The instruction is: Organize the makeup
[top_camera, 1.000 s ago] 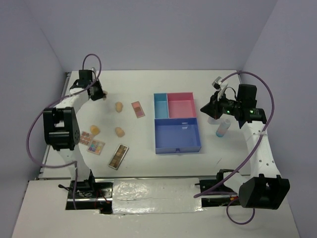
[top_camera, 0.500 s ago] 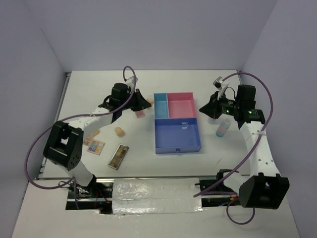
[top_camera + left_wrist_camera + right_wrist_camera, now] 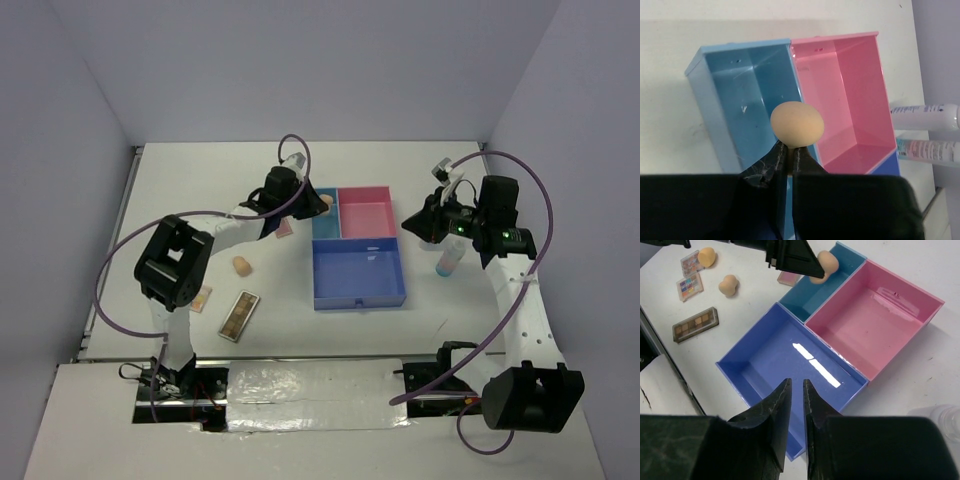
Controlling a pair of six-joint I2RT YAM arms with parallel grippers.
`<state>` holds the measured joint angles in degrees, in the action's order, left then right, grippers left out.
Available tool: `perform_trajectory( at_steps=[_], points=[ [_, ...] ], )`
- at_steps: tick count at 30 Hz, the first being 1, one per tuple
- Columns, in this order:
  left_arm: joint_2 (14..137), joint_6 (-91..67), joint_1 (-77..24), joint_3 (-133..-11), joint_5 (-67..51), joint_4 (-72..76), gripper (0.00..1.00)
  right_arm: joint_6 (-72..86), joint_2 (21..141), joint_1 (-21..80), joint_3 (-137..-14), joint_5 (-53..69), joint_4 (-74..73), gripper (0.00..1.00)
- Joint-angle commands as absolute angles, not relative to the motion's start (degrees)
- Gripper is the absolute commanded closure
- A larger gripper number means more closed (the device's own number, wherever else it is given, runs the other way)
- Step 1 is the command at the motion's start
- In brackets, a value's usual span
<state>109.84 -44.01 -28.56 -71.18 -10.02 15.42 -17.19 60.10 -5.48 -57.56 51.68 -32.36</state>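
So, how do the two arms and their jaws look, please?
Both the left arm and the right arm have white links with bulky black joint housings. A purple cable loops along each. The right arm shows small green lights. The jaws are black, thin and tapered on both wrists.

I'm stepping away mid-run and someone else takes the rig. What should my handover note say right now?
Left claw: shut on a beige sponge, held above the light-blue compartment, not released.
Right claw: slightly open, holding nothing, above the dark-blue compartment.
Tray compartments hold nothing yet.
Left to sort: two sponges, brown palette, two multicolour palettes, pink palette, gradient bottle, tubes.
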Motion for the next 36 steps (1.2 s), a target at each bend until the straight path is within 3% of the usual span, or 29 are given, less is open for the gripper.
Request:
perform_trajectory(
  at_steps=[1,6,11,18,21,25,27,29,32,33,35,36],
  points=[
    [111.8,-45.2,-29.6,-75.8,-5.3,17.1,0.83,-16.7,58.3,-5.2,-57.0,52.5,-30.4,0.77],
    [113.9,-45.2,-30.1,-79.2,0.8,13.0,0.56,-16.1,57.8,-5.2,-55.9,52.8,-29.8,0.74],
    [115.8,-44.5,-30.1,-82.3,2.5,10.2,0.44,-16.3,57.7,-5.1,-56.0,52.6,-30.1,0.69],
    [115.1,-43.5,-30.1,-83.0,1.8,9.7,0.43,-17.8,57.9,-5.1,-56.6,53.5,-31.1,0.59],
    [112.4,-42.6,-30.1,-82.8,1.8,9.5,0.52,-20.1,58.3,-5.1,-57.6,54.7,-32.6,0.56],
    [107.0,-39.7,-30.1,-81.7,2.5,7.0,0.87,-27.8,59.0,-4.8,-58.9,60.4,-38.0,0.53],
    [102.7,-37.5,-30.0,-79.6,3.7,5.2,0.94,-32.1,59.4,-3.4,-59.5,61.3,-40.8,0.47],
    [97.2,-36.2,-29.5,-77.1,5.1,3.1,0.94,-33.4,59.6,-0.8,-59.9,60.2,-41.7,0.45],
    [89.0,-36.4,-28.7,-69.9,7.1,1.2,0.85,-32.7,59.6,3.6,-59.4,57.0,-40.6,0.41],
    [86.9,-36.6,-28.6,-66.1,7.8,0.7,0.7,-32.2,59.7,4.4,-59.2,56.3,-39.6,0.39],
    [80.5,-37.9,-28.0,-62.4,10.3,-2.2,0.52,-30.5,60.4,6.5,-58.9,54.7,-38.6,0.37],
    [78.4,-39.0,-27.9,-59.3,11.3,-3.3,0.38,-30.2,60.9,7.2,-59.0,54.2,-38.2,0.36]
  ],
)
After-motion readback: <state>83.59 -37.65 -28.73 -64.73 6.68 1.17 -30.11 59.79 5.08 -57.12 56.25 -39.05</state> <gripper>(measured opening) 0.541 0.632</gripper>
